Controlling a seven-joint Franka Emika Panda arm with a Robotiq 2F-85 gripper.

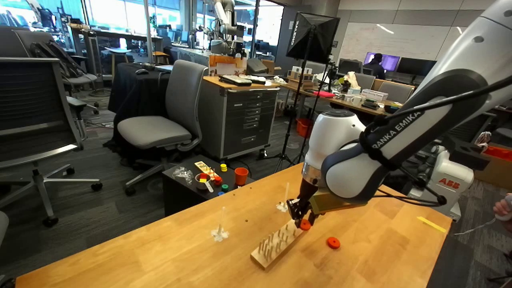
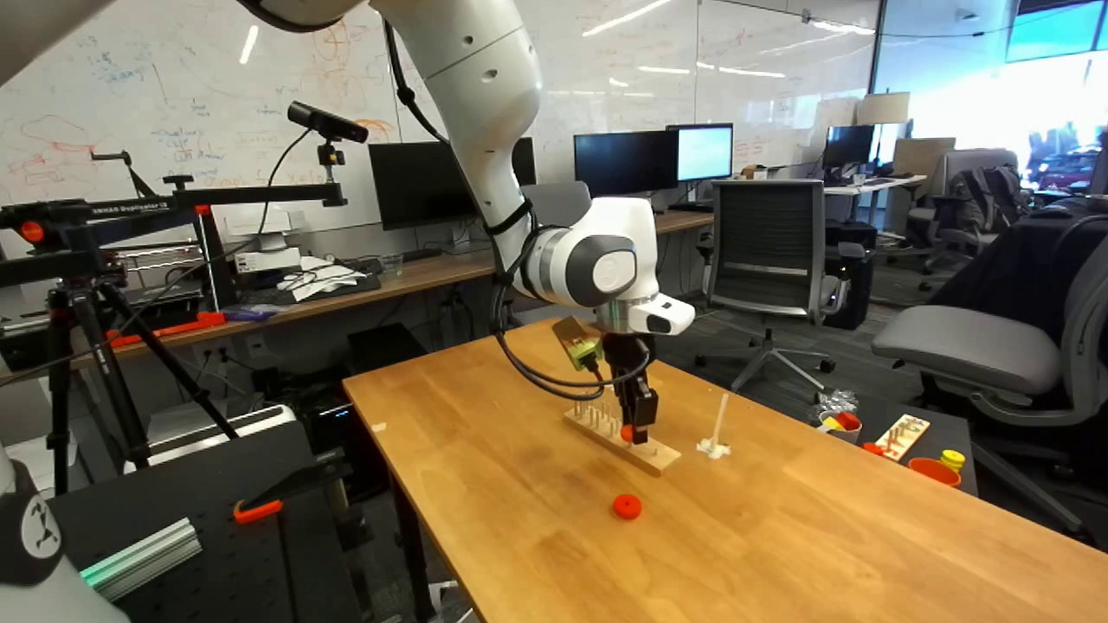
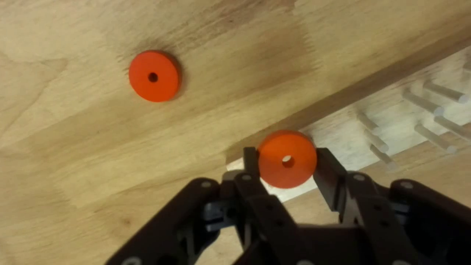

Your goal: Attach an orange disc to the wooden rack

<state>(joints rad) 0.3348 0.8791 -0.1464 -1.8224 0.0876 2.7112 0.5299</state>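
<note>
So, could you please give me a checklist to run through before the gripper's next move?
1. Grip: ok; the gripper holds the orange disc between its fingers.
2. Position: ok; in the wrist view the disc overlaps one end of the wooden rack.
3. Alignment: cannot tell; the disc's hole shows, but whether it lines up with one of the rack's pegs is unclear.
4. Height: cannot tell; the views do not settle whether disc and rack touch.
5. Base: ok; the rack lies flat on the table in both exterior views.
6. Clearance: ok; the loose disc lies apart from the rack.
</note>
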